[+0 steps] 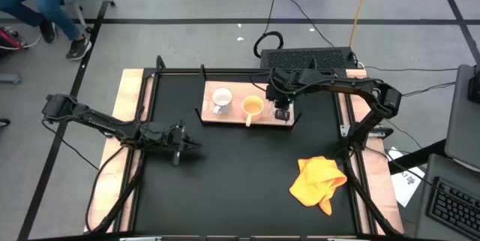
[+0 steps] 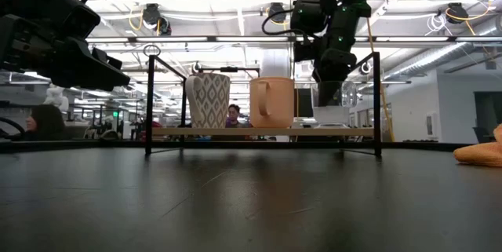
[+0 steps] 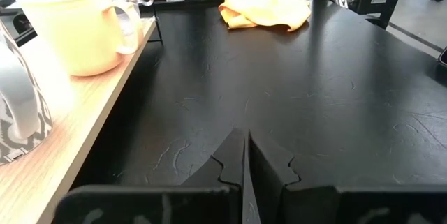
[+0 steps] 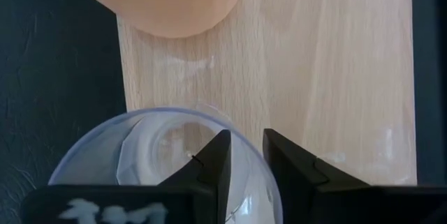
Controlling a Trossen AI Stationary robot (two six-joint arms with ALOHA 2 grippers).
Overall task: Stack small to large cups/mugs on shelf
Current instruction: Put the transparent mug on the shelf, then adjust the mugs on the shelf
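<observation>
On the light-wood shelf (image 1: pixel 232 118) stand a white patterned mug (image 1: pixel 221 98), an orange-yellow mug (image 1: pixel 252 106) and, at its right end, a clear glass cup (image 2: pixel 331 103), all upright on their bases. My right gripper (image 4: pixel 246 158) points steeply down over the glass cup (image 4: pixel 160 154). It is open, with one finger inside the rim and one outside, and a gap shows between them. My left gripper (image 1: pixel 193 146) is shut, with nothing in it, over the black tabletop near the shelf's left end.
An orange-yellow cloth (image 1: pixel 319 181) lies crumpled on the black tabletop toward the near right. The orange-yellow mug (image 4: pixel 167 1) stands close beside the glass cup. Black brackets (image 2: pixel 376 103) rise at the shelf's ends. People sit in the room beyond the table.
</observation>
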